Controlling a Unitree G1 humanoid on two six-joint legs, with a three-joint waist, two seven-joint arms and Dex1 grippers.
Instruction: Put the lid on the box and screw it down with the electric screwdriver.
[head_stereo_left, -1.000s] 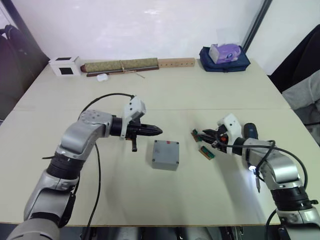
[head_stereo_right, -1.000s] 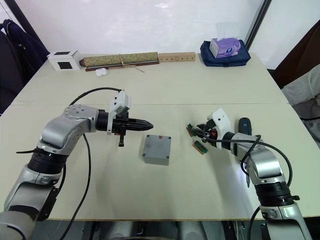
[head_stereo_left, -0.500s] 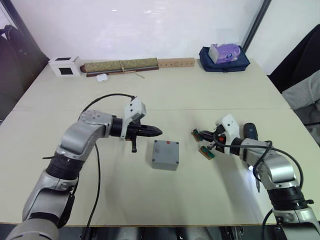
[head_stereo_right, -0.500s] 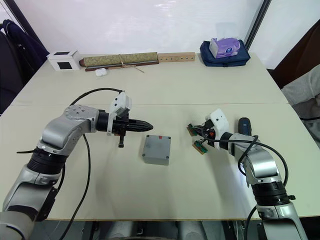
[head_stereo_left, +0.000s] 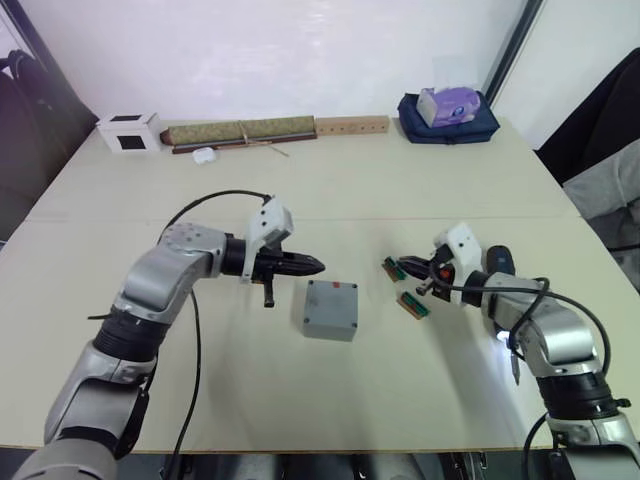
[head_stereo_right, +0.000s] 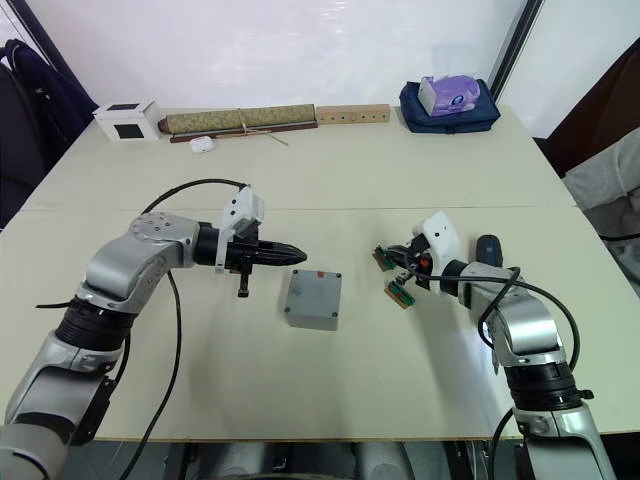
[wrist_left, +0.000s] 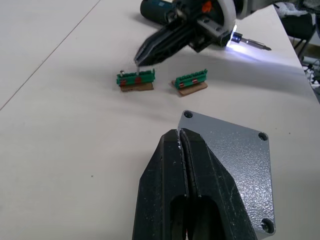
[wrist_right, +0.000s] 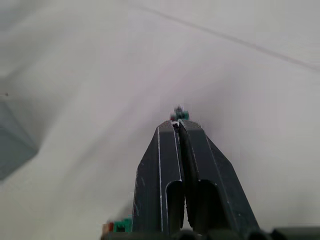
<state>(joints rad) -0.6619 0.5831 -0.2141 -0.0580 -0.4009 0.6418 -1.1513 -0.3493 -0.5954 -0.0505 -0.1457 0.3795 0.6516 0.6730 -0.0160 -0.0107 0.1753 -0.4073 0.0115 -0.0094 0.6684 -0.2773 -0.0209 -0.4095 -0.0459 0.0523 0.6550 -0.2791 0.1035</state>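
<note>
You had one box (head_stereo_left: 331, 309) mid-table with its lid (wrist_left: 235, 160) on, two green boards (wrist_left: 136, 80) and one screwdriver (head_stereo_left: 499, 262) by the right gripper (head_stereo_left: 406, 268), both grippers clenched, the left empty and the right on a small screw, left gripper (head_stereo_left: 315, 265) beside the box.

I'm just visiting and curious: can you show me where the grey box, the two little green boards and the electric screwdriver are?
box (head_stereo_left: 331, 309): left eye view, middle of its lidded top.
green boards (wrist_left: 136, 79): left wrist view, the left board's green strip.
electric screwdriver (wrist_left: 153, 8): left wrist view, its dark barrel end.
</note>
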